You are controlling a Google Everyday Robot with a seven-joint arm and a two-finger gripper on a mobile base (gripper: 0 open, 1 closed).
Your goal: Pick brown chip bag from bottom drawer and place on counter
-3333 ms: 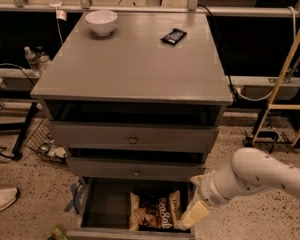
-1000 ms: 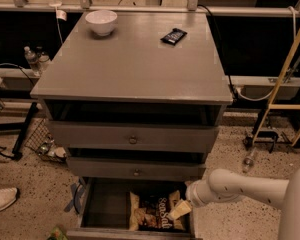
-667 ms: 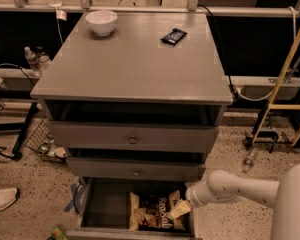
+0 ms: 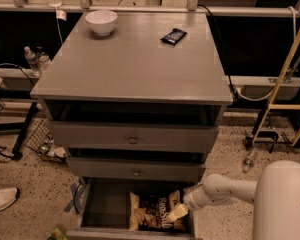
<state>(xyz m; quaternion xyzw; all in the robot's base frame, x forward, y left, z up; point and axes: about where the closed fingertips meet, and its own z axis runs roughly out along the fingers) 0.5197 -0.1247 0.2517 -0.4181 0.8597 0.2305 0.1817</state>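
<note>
Speckled floor [image 4: 35,219]; bottom drawer [image 4: 105,204] with brown chip bag [image 4: 152,211], gripper [image 4: 177,213] at its right.

Matt counter [image 4: 135,64], plastic gripper [image 4: 178,212] at crinkly bag [image 4: 151,211]

Brown chip bag [image 4: 154,211] lying in the open bottom drawer [image 4: 107,204].
Dark brown with tan edges and white lettering, it lies flat in the drawer's right half, with the gripper [image 4: 177,213] at its right edge. The grey worktop [image 4: 135,59] is well above.
</note>
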